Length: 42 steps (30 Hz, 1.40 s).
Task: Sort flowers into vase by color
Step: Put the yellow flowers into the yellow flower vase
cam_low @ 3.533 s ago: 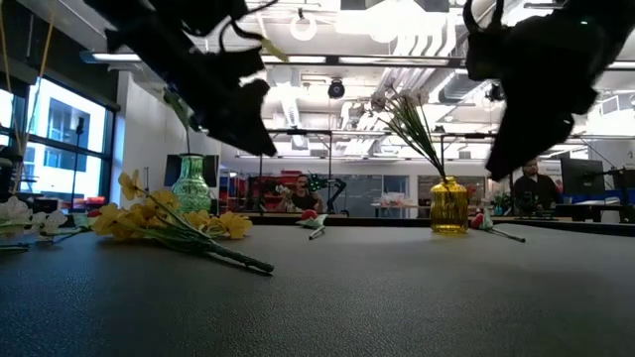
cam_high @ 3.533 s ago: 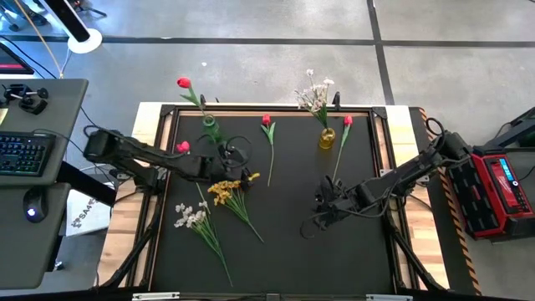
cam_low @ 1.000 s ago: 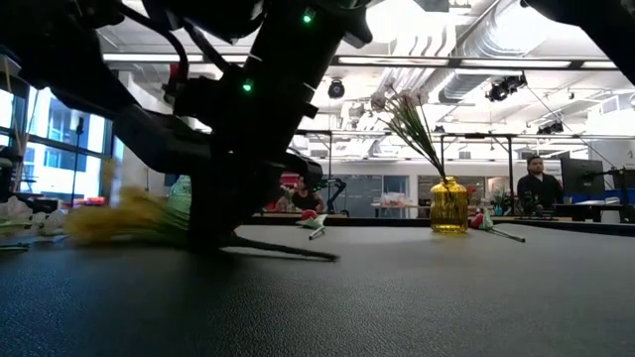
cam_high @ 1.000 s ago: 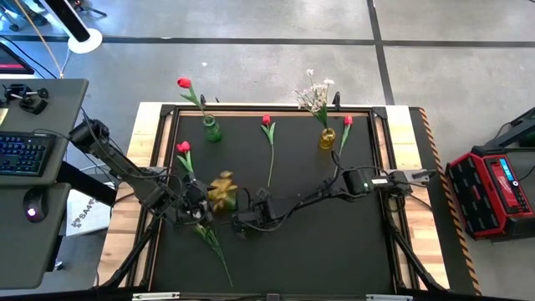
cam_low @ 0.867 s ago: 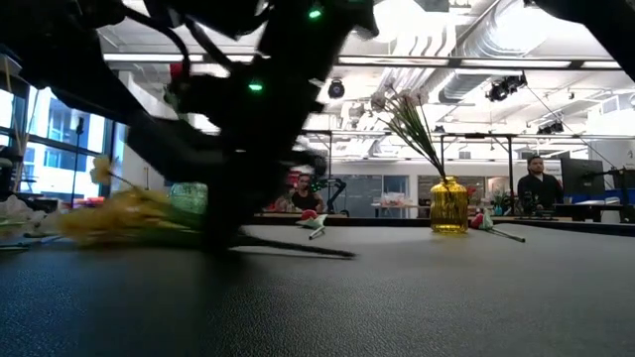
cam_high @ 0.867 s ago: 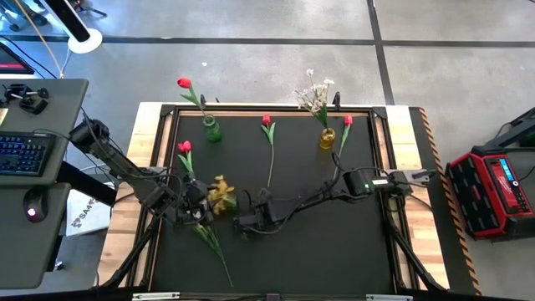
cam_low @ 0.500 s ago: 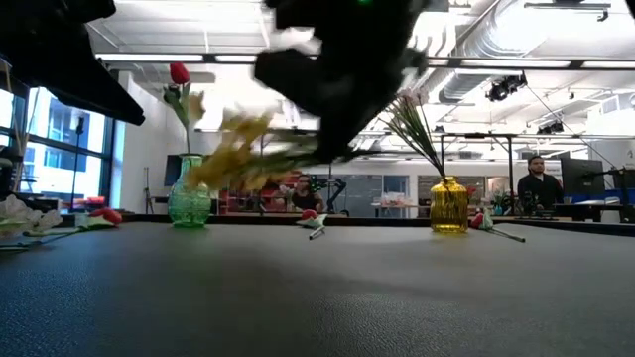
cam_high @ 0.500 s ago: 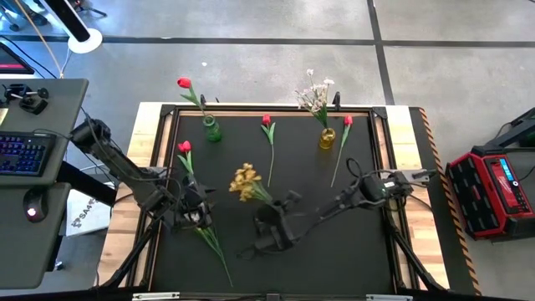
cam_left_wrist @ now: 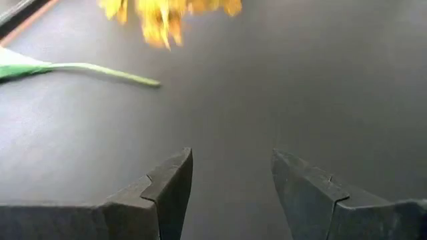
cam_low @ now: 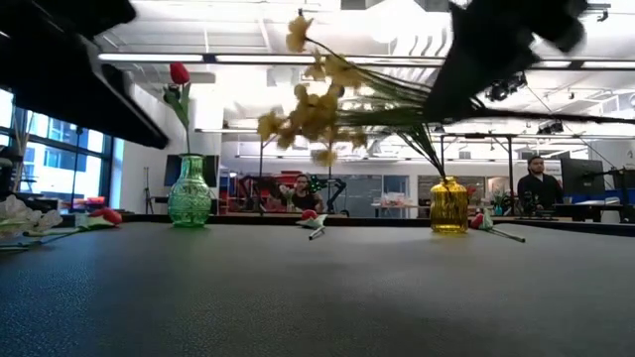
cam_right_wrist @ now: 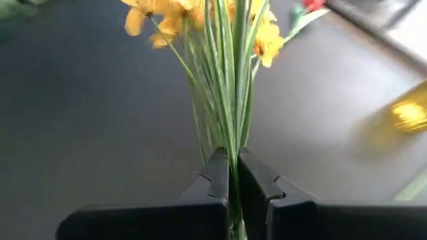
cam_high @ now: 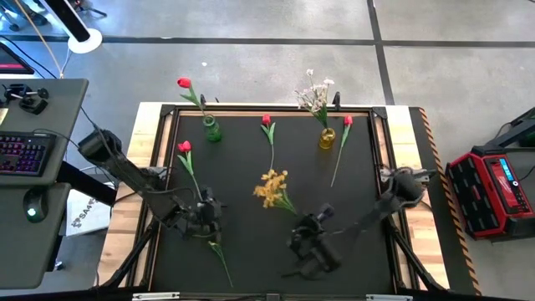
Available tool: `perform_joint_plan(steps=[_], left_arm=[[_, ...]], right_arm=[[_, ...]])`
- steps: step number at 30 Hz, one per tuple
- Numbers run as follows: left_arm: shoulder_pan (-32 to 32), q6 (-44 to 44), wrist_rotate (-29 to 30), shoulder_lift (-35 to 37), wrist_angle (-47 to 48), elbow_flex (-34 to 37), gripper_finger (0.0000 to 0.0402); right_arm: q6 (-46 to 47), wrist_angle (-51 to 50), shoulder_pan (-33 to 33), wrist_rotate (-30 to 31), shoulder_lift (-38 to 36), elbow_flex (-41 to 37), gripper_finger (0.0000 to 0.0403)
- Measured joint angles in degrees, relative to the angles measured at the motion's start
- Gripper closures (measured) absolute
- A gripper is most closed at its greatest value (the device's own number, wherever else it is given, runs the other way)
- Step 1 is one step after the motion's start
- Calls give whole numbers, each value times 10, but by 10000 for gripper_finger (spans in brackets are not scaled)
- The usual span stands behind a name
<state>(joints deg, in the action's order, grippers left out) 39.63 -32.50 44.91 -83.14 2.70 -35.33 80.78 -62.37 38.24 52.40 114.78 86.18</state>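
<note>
1. The tabletop [cam_high: 359, 209] is a matte black, finely pebbled mat framed by pale wood rails.
2. At its left side, the left end effector [cam_high: 206, 219] hovers low over the mat, its two dark, angular fingers [cam_left_wrist: 170, 183] standing apart with nothing between them. A thin green stem [cam_high: 219, 256] of a flower trails away from under it toward the near edge.
3. Just beyond the left arm, a red tulip [cam_high: 185, 147] with a slim green stalk lies flat on the mat.
4. In the far left corner stands a green glass vase [cam_high: 211, 129], bulbous and ribbed with a narrow neck; it holds a single red tulip [cam_high: 183, 84] that leans out over the table's edge.
5. Another red tulip [cam_high: 266, 120] lies flat near the far middle, its stalk pointing toward the centre.
6. The yellow spray [cam_high: 271, 187], a cluster of small ruffled blossoms on a bundle of thin green wiry stems, is held lifted above the middle of the tabletop, tilted nearly level.
7. The right end effector [cam_high: 311, 233] is clamped together on the yellow spray's stems, fingers [cam_right_wrist: 217, 175] pressed tight against the bundle.
8. A yellow glass vase [cam_high: 327, 138], rounded and translucent, stands at the far right; it holds a white spray [cam_high: 314, 90] of tiny blossoms.
9. A red tulip [cam_high: 347, 122] lies just beside the yellow vase, stalk stretched along the mat.
</note>
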Motion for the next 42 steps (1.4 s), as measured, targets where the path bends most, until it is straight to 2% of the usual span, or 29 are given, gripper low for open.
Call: perform_joint_plan(steps=[4,6,11,13,15,18,20,22,25,29,32,38,42], left_arm=[[-49,102,-51,-60,-141,0,209],[-81,154,-100,-95,-227,0,209],[-141,291,-248,-183,-452,0,209],[-158,331,-287,-211,-532,0,209],[-169,360,-299,-232,-595,0,209],[-183,392,-298,-252,-688,0,209],[-194,406,-299,-262,-752,0,209],[-207,419,-304,-271,-813,-1,209],[-228,444,-326,-273,-863,-14,209],[-257,461,-410,-273,-864,-46,209],[-271,457,-441,-272,-854,-71,209],[-284,471,-446,-272,-839,-100,209],[-284,472,-460,-272,-819,-107,229]], right_arm=[[-76,244,6,52,-84,-152,402],[-135,370,5,72,-119,-223,402],[-386,765,-15,83,-176,-371,402],[-514,945,-24,59,-180,-420,402],[-639,1128,-33,14,-181,-461,402],[-791,1375,-50,-79,-175,-507,402],[-866,1497,-66,-153,-164,-523,402],[-916,1524,-84,-219,-160,-521,402],[-953,1522,-109,-268,-154,-498,402],[-982,1519,-135,-319,-150,-482,402],[-992,1523,-145,-331,-150,-481,402],[-989,1508,-161,-336,-150,-481,402],[-989,1500,-165,-336,-150,-481,402]])
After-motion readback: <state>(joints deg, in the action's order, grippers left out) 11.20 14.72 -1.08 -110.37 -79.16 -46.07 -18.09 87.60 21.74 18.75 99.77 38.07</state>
